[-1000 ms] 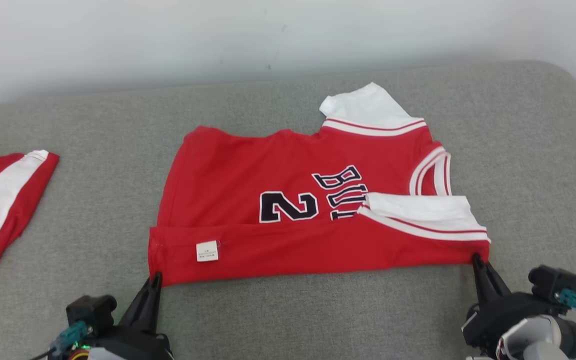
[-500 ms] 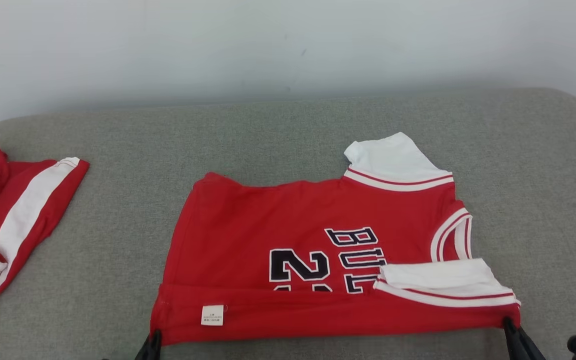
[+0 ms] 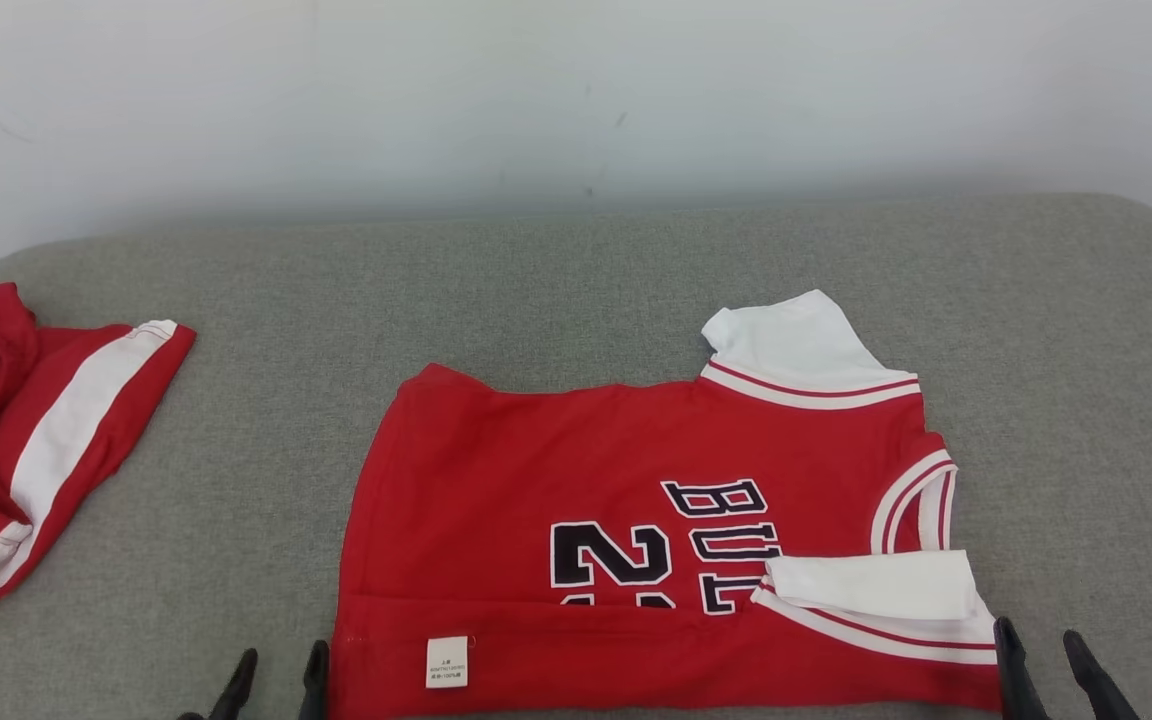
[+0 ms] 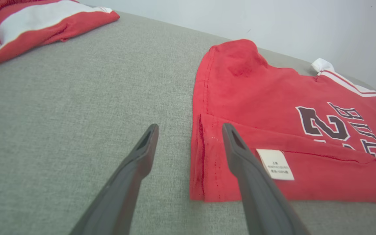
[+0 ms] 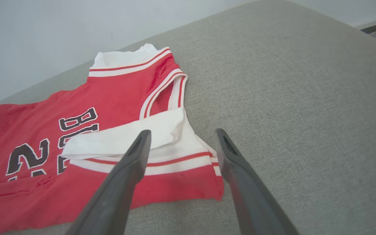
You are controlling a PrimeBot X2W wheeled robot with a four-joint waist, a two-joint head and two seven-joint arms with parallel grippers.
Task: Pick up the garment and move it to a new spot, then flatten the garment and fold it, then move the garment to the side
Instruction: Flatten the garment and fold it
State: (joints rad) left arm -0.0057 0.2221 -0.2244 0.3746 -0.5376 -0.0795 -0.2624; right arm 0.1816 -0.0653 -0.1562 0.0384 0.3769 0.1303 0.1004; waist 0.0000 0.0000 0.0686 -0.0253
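Note:
The red jersey [image 3: 536,470] with white sleeves and dark "2" and "BUL" print lies flat on the grey cushion [image 3: 576,290], its near edge folded up over the number, a white care label [image 3: 446,662] showing on the flap. My left gripper [image 3: 276,665] stands open at the flap's near left corner; in the left wrist view its right finger [image 4: 240,153] overlaps the jersey [image 4: 256,94]. My right gripper [image 3: 1041,645] is open at the near right corner, its fingers [image 5: 132,163] straddling the jersey's right edge [image 5: 126,133]. Neither holds cloth.
A second red garment with a white stripe [image 3: 46,430] lies crumpled at the cushion's far left, and also shows in the left wrist view [image 4: 38,19]. A pale wall [image 3: 576,100] rises behind the cushion. Bare grey fabric [image 5: 289,98] stretches right of the jersey.
Both grippers, pinched on the jersey's near corners before, have opened and let the folded edge go. The head camera has tilted, so the whole picture sits lower.

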